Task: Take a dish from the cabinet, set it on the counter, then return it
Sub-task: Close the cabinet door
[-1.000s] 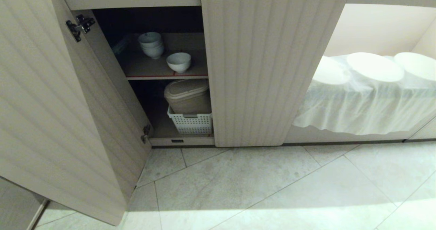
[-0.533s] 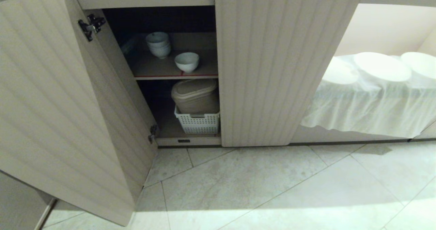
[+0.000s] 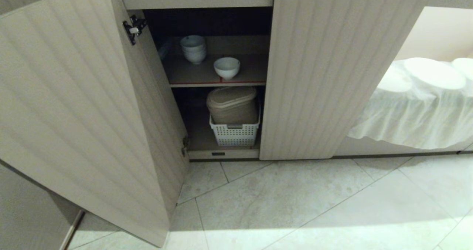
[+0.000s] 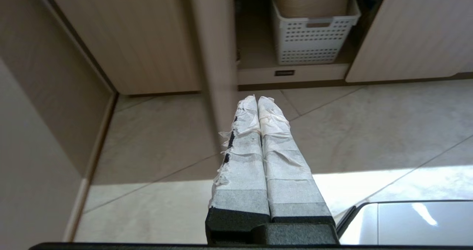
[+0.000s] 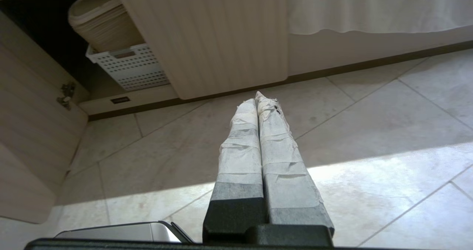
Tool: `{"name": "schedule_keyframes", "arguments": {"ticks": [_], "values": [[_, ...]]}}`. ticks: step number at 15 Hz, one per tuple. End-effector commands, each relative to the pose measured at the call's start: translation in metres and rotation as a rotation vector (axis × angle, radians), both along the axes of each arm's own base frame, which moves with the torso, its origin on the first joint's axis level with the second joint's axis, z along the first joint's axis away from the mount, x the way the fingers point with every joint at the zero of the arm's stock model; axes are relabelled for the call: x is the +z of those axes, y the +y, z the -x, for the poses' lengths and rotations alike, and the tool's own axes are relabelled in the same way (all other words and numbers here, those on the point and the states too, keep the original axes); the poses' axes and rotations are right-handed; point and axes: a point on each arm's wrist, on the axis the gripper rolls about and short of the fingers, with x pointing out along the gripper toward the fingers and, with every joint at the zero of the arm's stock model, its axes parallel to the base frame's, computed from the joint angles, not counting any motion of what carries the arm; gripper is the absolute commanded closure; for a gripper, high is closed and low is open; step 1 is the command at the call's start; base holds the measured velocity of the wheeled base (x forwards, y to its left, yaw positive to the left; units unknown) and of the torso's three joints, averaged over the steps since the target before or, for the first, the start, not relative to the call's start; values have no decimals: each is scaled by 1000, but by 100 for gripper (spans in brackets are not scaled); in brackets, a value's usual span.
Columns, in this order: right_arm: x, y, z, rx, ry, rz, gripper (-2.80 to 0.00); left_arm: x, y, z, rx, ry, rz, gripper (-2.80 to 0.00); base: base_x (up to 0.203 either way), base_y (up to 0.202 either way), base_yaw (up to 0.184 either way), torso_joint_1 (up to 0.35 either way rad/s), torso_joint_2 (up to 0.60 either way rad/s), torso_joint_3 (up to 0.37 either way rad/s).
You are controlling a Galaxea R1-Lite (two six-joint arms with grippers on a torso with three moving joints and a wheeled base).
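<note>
The cabinet [image 3: 325, 76] stands with its left door [image 3: 74, 113] swung wide open and its right door closed. The dish [image 3: 226, 67], a small white bowl, sits upright near the front of the red-edged upper shelf. A stack of like bowls [image 3: 193, 48] stands behind it to the left. The counter top is out of view. Neither arm shows in the head view. My left gripper [image 4: 257, 99] hangs shut and empty over the floor tiles, in front of the open door's edge. My right gripper [image 5: 255, 96] is likewise shut and empty, low before the closed door.
On the lower shelf a white perforated basket [image 3: 234, 134] holds a beige lidded container [image 3: 231, 104]. Right of the cabinet, an open niche holds a white cloth [image 3: 417, 109] with pale plates [image 3: 434, 72] on it. Pale floor tiles [image 3: 314, 198] stretch in front.
The whole head view has shifted to the right in the picture, so the camera has moved; the open cabinet now sits nearer the middle. The bowls and other things have not moved.
</note>
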Motion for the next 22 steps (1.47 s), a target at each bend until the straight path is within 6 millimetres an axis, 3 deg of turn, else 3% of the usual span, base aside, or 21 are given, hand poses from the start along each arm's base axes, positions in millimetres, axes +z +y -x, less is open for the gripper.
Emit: {"name": "schedule_keyframes", "arguments": {"ticks": [1, 11, 22], "values": [[0, 0, 0, 0, 1, -1, 0, 0, 0, 0, 0, 1, 0, 0, 0, 195, -3, 5, 5, 2], [0, 0, 0, 0, 1, -1, 0, 0, 0, 0, -1, 0, -2, 0, 0, 189, -1, 3, 1, 4], [0, 0, 0, 0, 1, -1, 0, 0, 0, 0, -2, 2, 0, 0, 0, 7, 0, 0, 0, 0]]}}
